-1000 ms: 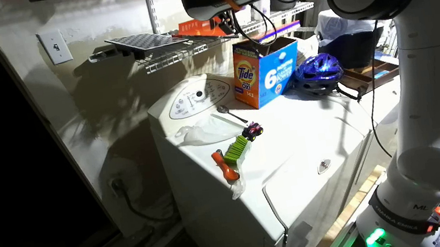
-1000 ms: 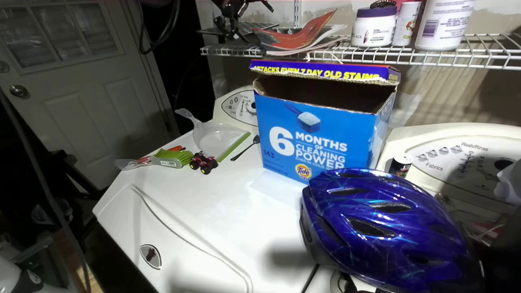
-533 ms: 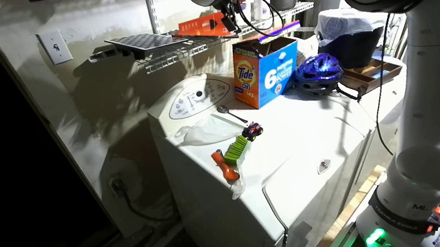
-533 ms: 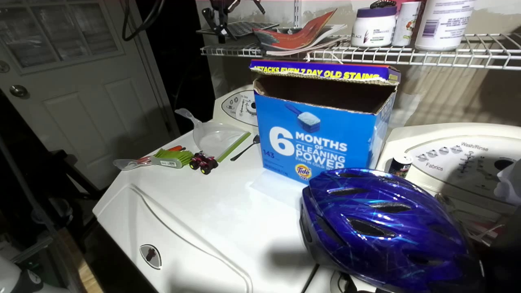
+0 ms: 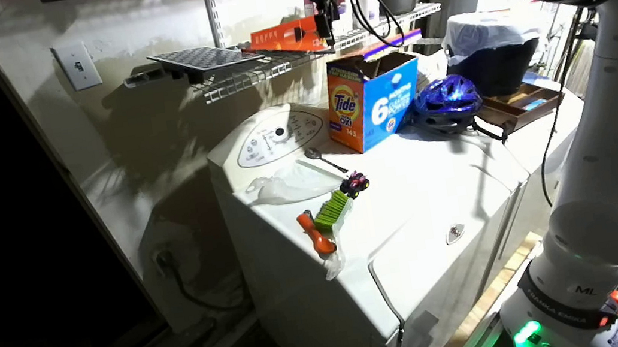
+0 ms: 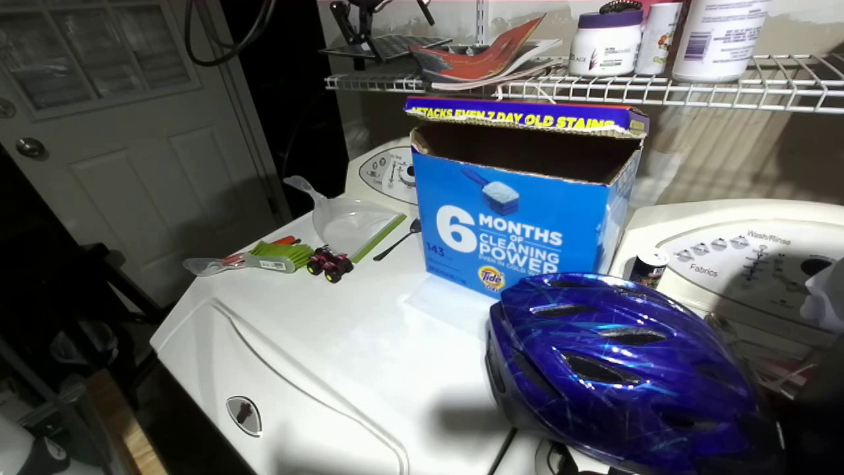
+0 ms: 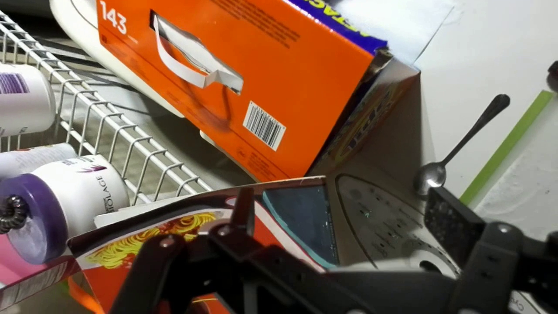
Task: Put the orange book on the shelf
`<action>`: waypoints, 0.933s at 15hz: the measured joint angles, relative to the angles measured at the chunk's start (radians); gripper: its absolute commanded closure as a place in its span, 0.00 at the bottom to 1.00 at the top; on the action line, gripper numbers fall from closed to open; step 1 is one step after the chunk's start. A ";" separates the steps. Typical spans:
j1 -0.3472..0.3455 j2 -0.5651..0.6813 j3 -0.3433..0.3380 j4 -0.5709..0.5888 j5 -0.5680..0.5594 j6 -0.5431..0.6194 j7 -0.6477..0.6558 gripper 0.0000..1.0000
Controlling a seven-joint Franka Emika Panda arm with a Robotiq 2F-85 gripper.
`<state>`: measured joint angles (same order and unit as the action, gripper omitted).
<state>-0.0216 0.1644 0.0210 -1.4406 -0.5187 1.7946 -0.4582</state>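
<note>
The orange book lies on the white wire shelf, its orange-red cover curled upward, in both exterior views (image 5: 284, 38) (image 6: 484, 56). The shelf shows in both exterior views (image 5: 247, 79) (image 6: 613, 89) and the wrist view (image 7: 103, 103). My gripper is at the book's edge in an exterior view (image 5: 328, 24) and above the shelf in an exterior view (image 6: 361, 30). In the wrist view the gripper (image 7: 348, 218) is open, fingers wide apart with nothing between the tips. The book (image 7: 265, 233) shows behind the left finger, partly hidden by it; I cannot tell whether they touch.
The open Tide carton (image 5: 375, 106) stands on the washer below the shelf. A white jar (image 6: 603, 46) and bottles stand on the shelf beside the book. A dark flat panel (image 5: 202, 58) sits at the shelf's end. A blue helmet (image 6: 620, 369), spoon (image 7: 462, 135) and brush (image 5: 331, 211) lie below.
My arm has drawn back toward the right in an exterior view, and the gripper has shifted slightly away from the book. The book and everything on the washer have stayed in place.
</note>
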 measured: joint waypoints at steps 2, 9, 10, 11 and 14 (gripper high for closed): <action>-0.014 -0.036 -0.010 -0.040 0.038 0.082 -0.001 0.00; -0.023 -0.205 -0.041 -0.266 0.085 0.429 0.056 0.00; -0.024 -0.230 -0.045 -0.301 0.085 0.466 0.073 0.00; -0.024 -0.252 -0.048 -0.334 0.083 0.500 0.092 0.00; -0.026 -0.307 -0.053 -0.425 0.079 0.573 0.142 0.00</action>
<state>-0.0476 -0.1426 -0.0318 -1.8654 -0.4400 2.3680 -0.3157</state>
